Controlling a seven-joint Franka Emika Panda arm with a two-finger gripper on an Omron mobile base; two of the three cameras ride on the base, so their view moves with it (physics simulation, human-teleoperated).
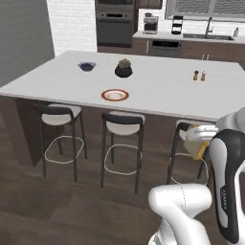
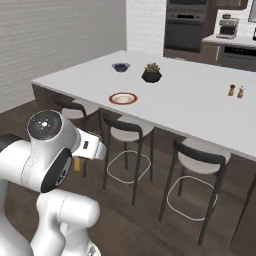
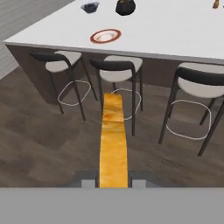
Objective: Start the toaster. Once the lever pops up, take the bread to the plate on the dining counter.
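The claw (image 3: 113,183) is clamped on the bread (image 3: 113,140), held edge-on low before the stools; carrying seems the step in hand; next it must rise over the desk (image 1: 158,91) to the plate (image 1: 115,95).

A round red-rimmed plate (image 1: 115,94) is seen on the long white tabletop (image 1: 158,91), above three dark stools (image 1: 122,125).
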